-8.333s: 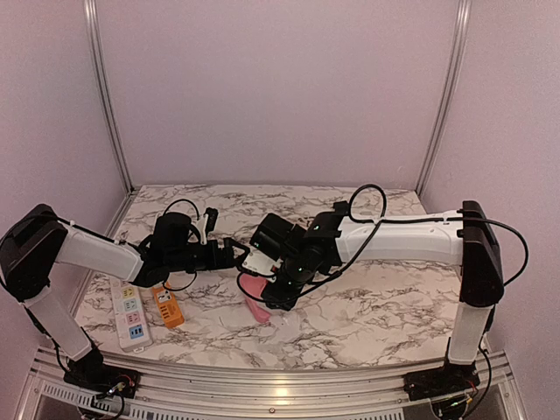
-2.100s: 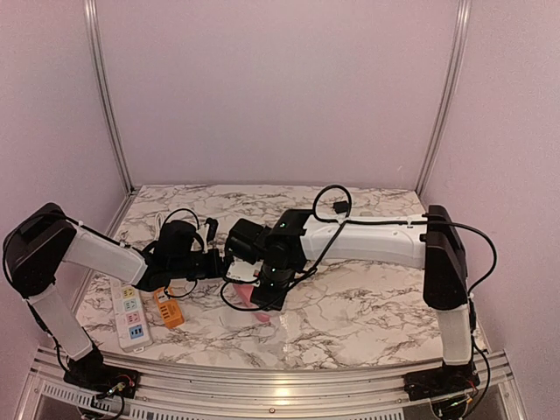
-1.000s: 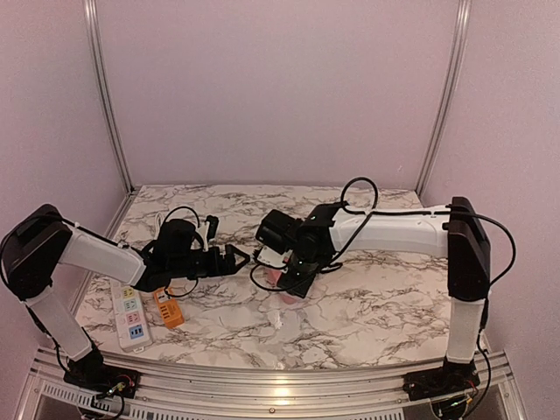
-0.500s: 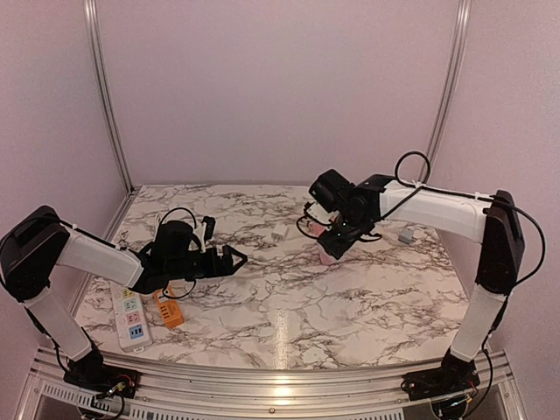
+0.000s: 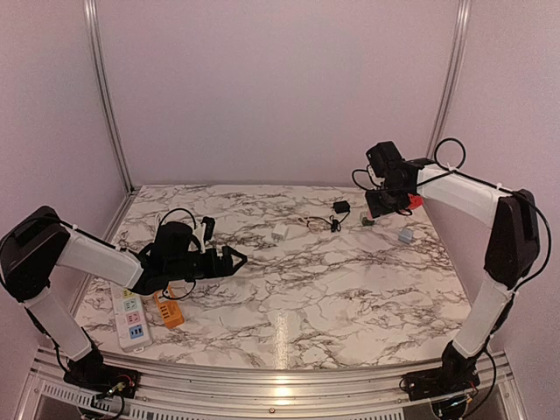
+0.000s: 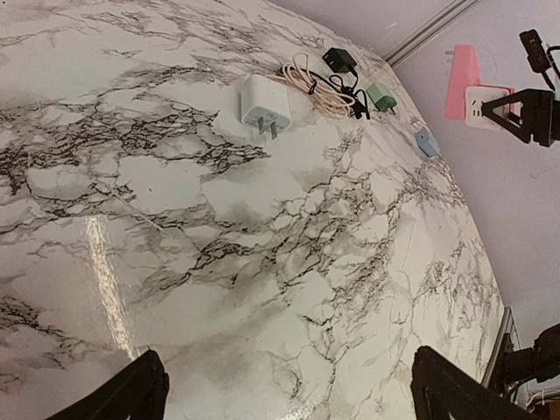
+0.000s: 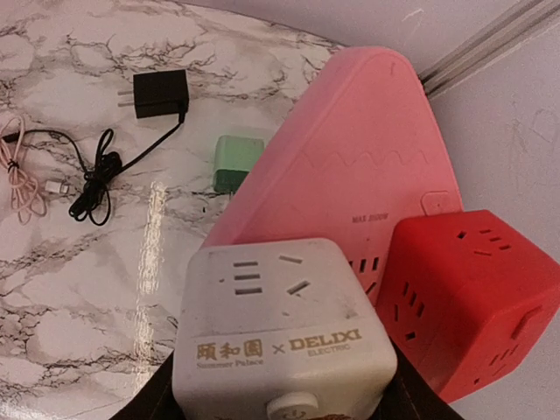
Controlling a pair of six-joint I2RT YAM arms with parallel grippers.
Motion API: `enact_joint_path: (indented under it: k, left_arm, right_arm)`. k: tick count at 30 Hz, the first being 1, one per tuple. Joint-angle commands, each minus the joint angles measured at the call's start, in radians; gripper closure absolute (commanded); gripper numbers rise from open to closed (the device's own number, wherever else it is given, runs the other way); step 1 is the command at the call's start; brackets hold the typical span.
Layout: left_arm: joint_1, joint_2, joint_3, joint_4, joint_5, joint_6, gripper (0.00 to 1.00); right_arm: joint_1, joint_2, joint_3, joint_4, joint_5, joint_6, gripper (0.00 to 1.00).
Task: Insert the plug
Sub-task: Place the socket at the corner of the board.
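Above veined marble table (image 5: pixel 350 289) | right gripper (image 7: pixel 280 401) clamped on glossy white cube socket (image 7: pixel 278 315) | left gripper (image 6: pixel 293 389) apart

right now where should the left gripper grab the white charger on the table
Pinch the white charger across its body's side faces, coming down from above with the left gripper. It lies flat, prongs toward the gripper, pink cable on its far side.
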Motion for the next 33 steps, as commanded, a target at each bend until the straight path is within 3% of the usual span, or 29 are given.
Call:
enact_joint_path:
  k: [1,16,33]
  left_arm:
    - [-0.002,-0.026,-0.02,0.03,0.005,-0.002,0.01]
    - [-0.002,-0.031,-0.034,0.031,0.008,-0.004,0.01]
    - [-0.002,-0.044,-0.027,0.031,0.016,-0.009,0.01]
  right_arm:
    - [-0.091,-0.024,0.051,0.157,0.066,0.057,0.51]
    - [-0.225,0.097,0.022,0.384,0.047,0.107,0.49]
    - [-0.3,0.291,0.128,0.414,-0.035,0.147,0.48]
